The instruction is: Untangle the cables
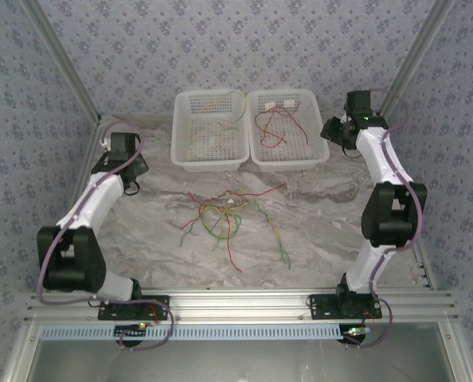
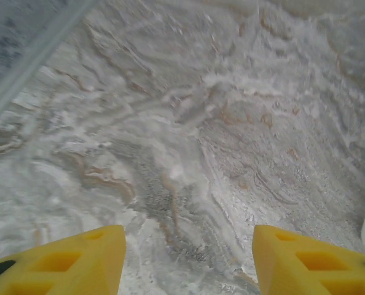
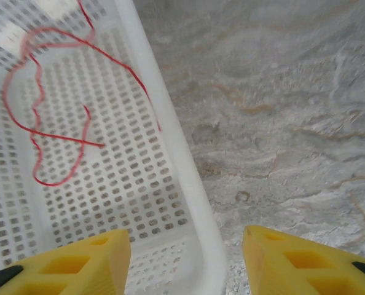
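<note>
My left gripper (image 2: pixel 188 261) stands well parted, its blunt yellow fingers (image 2: pixel 78 261) wide of each other. It has hold of nothing; under the gap lies the bare grey-and-white marbled tabletop (image 2: pixel 201 123). My right gripper (image 3: pixel 185 261) is parted much the same and also grips nothing. Below its gap runs the right-hand rim of a white perforated plastic basket (image 3: pixel 170 153), and I cannot tell whether I touch it. The loose tangle of thin red, green, yellow and orange cables (image 1: pixel 220 211) lies on the tabletop, well apart from both sets of jaws. From the left gripper it is off to the right and back toward my bases; from the right gripper it is off to the left and also back toward my bases. Thin red cables lie in loops on the floor of the basket, ahead and to the left of my right fingers. A second white perforated basket (image 1: pixel 209 165) stands just beside the first, between my two grippers, with a few thin yellow, green and orange strands lying in it.
</note>
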`<state>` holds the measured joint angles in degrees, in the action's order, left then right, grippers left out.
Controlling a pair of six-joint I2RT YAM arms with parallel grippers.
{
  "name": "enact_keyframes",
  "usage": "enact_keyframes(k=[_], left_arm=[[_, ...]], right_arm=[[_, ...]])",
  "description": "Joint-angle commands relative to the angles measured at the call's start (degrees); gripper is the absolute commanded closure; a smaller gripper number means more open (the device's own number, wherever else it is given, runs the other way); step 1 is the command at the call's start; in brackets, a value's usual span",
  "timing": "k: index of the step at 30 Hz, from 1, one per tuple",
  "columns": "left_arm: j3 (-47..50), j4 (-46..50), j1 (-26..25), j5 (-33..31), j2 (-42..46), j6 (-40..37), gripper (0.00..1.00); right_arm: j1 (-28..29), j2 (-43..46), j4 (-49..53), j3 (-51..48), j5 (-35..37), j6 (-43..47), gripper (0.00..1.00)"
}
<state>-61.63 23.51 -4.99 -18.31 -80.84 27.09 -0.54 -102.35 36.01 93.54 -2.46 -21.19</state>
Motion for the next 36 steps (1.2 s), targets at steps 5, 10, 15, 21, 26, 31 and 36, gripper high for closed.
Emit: enact_keyframes(k=[5, 10, 15, 21, 26, 31, 36], left_arm=[[1.32, 10.87, -19.93, 2.02, 7.32, -0.58, 0.42], [4.96, 11.57, -32.65, 7.97, 4.92, 3.59, 0.43], [7.65, 6.46, -38.53, 14.67, -0.01, 6.60, 0.44], [8.80, 3.70, -39.36, 11.50, -2.52, 7.69, 0.43], [8.49, 2.62, -39.38, 11.11, -3.39, 7.44, 0.43], [9.16, 3.70, -39.39, 7.49, -2.18, 8.27, 0.43], [10.52, 5.39, -39.36, 0.89, 0.95, 9.61, 0.44]], right_arm=[[16.81, 27.84, -22.26, -30.51, -4.25, 4.41, 0.45], [22.95, 32.04, -26.39, -45.28, -17.02, 7.45, 0.45], [25.76, 26.52, -19.29, -48.60, -12.27, 8.10, 0.50], [34.57, 16.27, -16.63, -47.30, -0.98, 10.73, 0.46], [36.28, 7.48, -18.41, -44.66, 5.34, 9.58, 0.47], [39.15, 1.29, -17.96, -40.51, 10.00, 9.18, 0.77], [39.74, 6.36, -18.36, -40.54, 7.64, 9.25, 0.99]])
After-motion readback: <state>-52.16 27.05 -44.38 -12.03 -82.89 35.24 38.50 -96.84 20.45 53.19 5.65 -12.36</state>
